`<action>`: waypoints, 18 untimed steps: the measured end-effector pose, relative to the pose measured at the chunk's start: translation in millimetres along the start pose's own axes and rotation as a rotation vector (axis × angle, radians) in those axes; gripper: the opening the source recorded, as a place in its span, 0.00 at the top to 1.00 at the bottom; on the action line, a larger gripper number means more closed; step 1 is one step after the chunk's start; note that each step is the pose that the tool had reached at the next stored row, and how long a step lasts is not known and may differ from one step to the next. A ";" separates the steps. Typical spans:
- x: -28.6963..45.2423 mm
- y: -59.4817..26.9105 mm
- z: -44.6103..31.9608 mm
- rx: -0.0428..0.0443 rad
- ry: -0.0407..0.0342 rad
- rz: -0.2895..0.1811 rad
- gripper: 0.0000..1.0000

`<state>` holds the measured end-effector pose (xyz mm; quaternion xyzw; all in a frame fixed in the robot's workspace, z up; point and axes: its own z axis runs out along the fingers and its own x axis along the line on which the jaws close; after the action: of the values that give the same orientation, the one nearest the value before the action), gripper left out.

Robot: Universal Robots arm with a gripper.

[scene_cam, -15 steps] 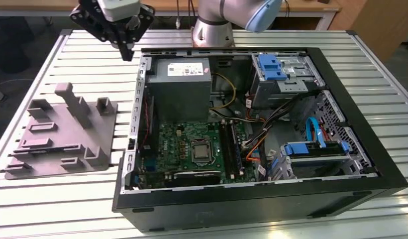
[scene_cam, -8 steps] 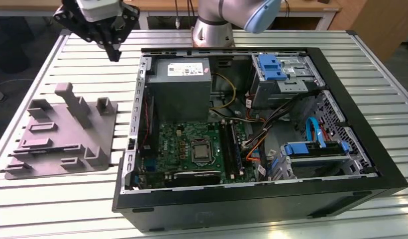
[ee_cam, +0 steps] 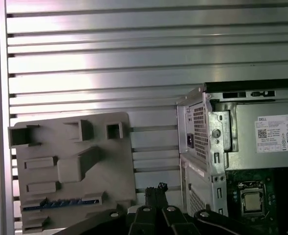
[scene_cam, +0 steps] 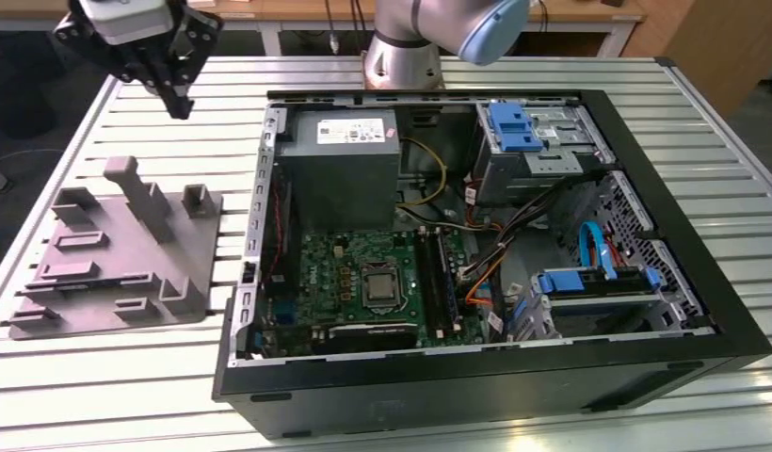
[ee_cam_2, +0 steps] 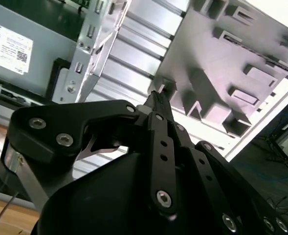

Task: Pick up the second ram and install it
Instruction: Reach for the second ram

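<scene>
— Where is your tool right now?

— Your tool (scene_cam: 179, 108) hangs high over the surface (scene_cam: 135, 395). In the exterior view it shows above the post end of the grey tray (scene_cam: 59, 325). Its fingers are drawn together into one thin tip, and I see nothing gripped between them.

— And the memory stick?

— The memory stick (ee_cam: 60, 201) stands on its long edge in a long slot of the tray, toward the end away from the tall posts. In the first wrist view it shows as a thin strip with blue marks. It is well apart from your tool.

— How much room do you have around the tray?

— On the side toward the computer case (scene_cam: 424, 386), only a narrow strip of slats separates the tray's edge from the case's metal side wall. That wall rises higher than the tray's base. In the first wrist view your tool's tip lines up over that strip, just off the tray's corner. The stick's slot sits among low ridges, away from the posts. Past the tray's post end the slats run wide and open to the edge of the surface.
</scene>
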<state>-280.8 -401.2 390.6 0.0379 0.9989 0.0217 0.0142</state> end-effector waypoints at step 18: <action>39.7 -39.5 13.4 -0.0001 -0.0001 0.000 0.90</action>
<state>-323.0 -437.0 374.4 0.0379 0.9989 0.0218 0.0142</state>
